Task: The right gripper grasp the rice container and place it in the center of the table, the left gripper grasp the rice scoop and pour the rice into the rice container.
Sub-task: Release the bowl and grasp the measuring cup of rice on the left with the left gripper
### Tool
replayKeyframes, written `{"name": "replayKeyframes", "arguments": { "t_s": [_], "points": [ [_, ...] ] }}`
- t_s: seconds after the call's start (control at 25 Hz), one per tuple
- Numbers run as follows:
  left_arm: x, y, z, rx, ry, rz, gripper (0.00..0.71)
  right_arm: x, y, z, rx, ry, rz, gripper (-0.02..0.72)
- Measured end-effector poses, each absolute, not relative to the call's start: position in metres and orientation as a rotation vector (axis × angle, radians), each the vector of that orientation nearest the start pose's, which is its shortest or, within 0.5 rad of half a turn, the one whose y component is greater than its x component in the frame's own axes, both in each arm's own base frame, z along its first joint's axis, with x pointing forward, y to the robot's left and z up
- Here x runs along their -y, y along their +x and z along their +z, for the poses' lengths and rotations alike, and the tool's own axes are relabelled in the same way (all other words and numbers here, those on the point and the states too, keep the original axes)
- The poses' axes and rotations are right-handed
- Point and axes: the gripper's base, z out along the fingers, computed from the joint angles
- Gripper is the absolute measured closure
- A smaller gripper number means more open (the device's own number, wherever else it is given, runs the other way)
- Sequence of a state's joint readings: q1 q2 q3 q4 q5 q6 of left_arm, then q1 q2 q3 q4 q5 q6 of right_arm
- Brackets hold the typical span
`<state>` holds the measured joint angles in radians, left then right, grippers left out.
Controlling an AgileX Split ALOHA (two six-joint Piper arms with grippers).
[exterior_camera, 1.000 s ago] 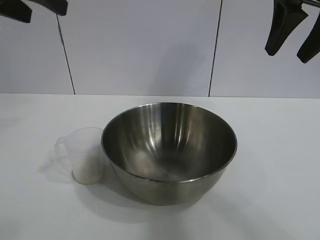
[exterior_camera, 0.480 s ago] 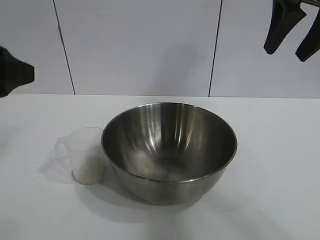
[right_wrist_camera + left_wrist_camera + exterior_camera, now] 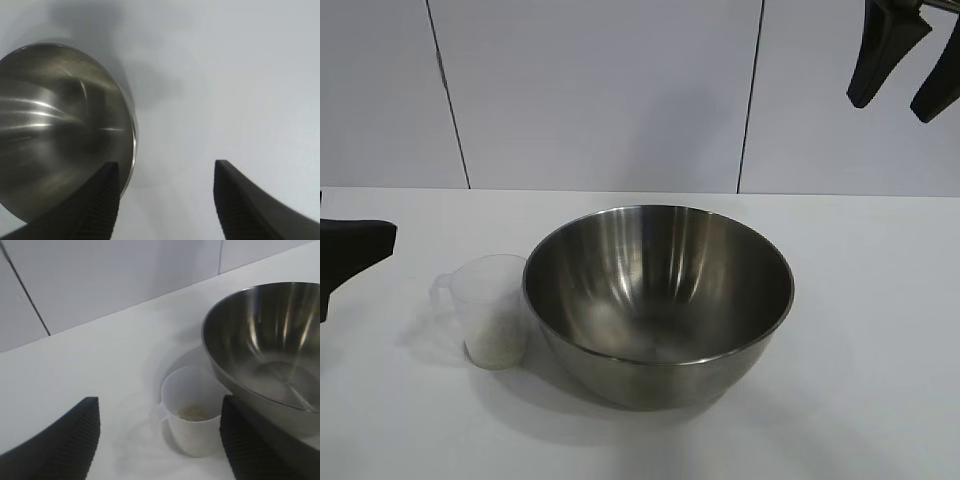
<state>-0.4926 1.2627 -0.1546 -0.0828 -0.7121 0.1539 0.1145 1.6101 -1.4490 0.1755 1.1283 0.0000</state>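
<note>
Exterior view. The rice container point(image 3: 658, 300), a wide steel bowl, stands upright near the middle of the white counter point(image 3: 860, 330). The rice scoop point(image 3: 492, 310), a small clear cup with its handle turned away from the bowl, stands upright on the counter at the bowl's left side, its rim just beside or touching the bowl wall. A low layer of rice point(image 3: 496, 345) lies in the bottom of the scoop. The left tool point(image 3: 340, 262) enters at the left edge, low over the counter and apart from the scoop; only one dark finger shows here. The right tool point(image 3: 902, 62) hangs high at the upper right, well apart from the bowl, its two fingers spread with nothing between them.

Left wrist view. The two fingers of the left tool point(image 3: 160, 450) stand wide apart, empty, with the rice scoop point(image 3: 192, 412) lying ahead in the gap between them, untouched. The rice point(image 3: 192, 413) shows through the open top. The rice container point(image 3: 267, 350) sits next to the scoop.

Right wrist view. The right tool point(image 3: 165, 205) has its fingers parted and grips nothing. The rice container point(image 3: 60, 130) lies below beside one finger; bare counter point(image 3: 225, 75) fills the rest.
</note>
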Motion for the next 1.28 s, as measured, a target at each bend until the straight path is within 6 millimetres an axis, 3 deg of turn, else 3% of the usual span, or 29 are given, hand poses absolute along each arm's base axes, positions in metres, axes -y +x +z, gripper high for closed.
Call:
{"name": "replayKeyframes", "arguments": {
  "t_s": [0.24, 0.6, 0.88, 1.28],
  "points": [
    [0.087, 0.176, 0.149, -1.919, 0.447, -0.233, 0.213, -0.052, 0.33, 0.323, -2.769, -0.095, 0.269, 0.313],
    [0.091, 0.189, 0.117, -1.929, 0.329, -0.281, 0.213, -0.052, 0.33, 0.323, -2.769, -0.095, 0.269, 0.313],
    [0.09, 0.189, 0.091, -2.023, 0.333, -0.262, 0.213, -0.052, 0.33, 0.323, -2.769, -0.095, 0.269, 0.313],
    [0.086, 0.191, 0.087, -2.041, 0.263, -0.225, 0.213, -0.052, 0.332, 0.324, -2.75, -0.092, 0.268, 0.313]
  ]
}}
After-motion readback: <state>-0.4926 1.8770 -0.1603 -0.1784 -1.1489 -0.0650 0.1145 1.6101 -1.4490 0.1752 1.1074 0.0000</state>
